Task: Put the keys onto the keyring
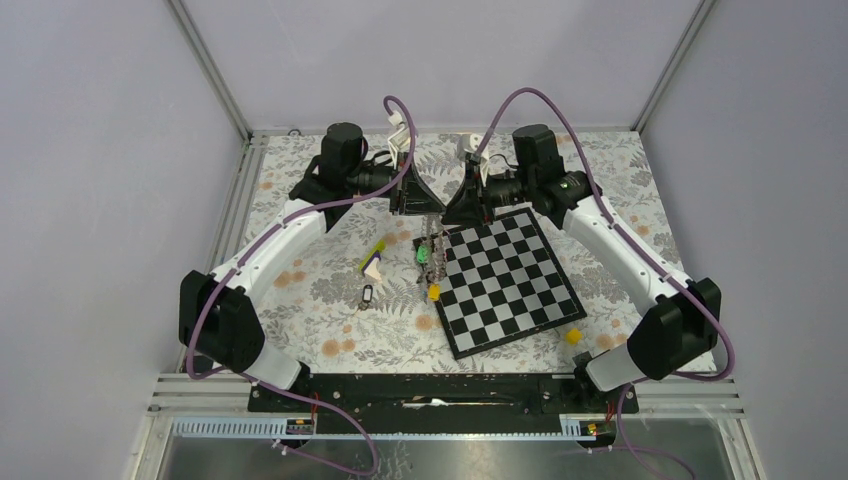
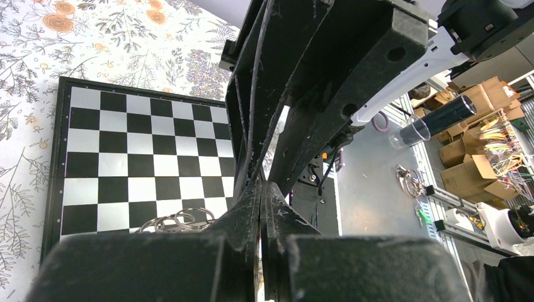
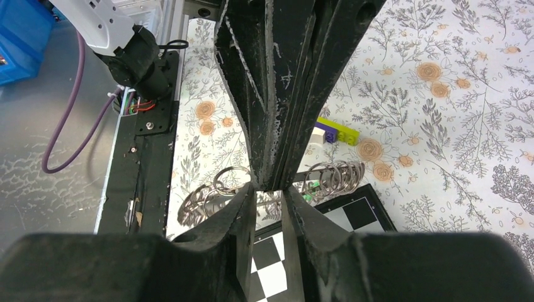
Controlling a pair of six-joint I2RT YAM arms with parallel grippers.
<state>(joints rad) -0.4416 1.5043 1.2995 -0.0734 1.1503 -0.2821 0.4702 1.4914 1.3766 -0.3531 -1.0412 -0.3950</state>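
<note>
the floral table has open cloth to the left of centre and along the far edge, while the chessboard takes the middle right, its left border lying right under the work. both arms meet above that border. the left gripper has its fingers pressed to a thin slit, and i judge it nips the rim of the keyring, though the contact itself is hidden. the right gripper is clamped narrowly on the same coil from the other side. the ring hangs between them, above the board's edge. the main risk is that the two tools pull against each other: the ridged rim could twist out of one pinch, and the ring would drop onto the board or slide off it. the fingertips are also almost touching, so any closing move could knock them together. a green key shows in the hanging cluster. a yellow key sits lower, by the board's border; whether it hangs or lies there i cannot tell. a dark-headed key lies alone on the cloth to the left, well apart from the ring, with the lime-and-white wedge just beyond it, close enough to be bumped in a reach. a blue key i cannot pick out. the yellow block rests off the board's near right corner, clear of everything.
</note>
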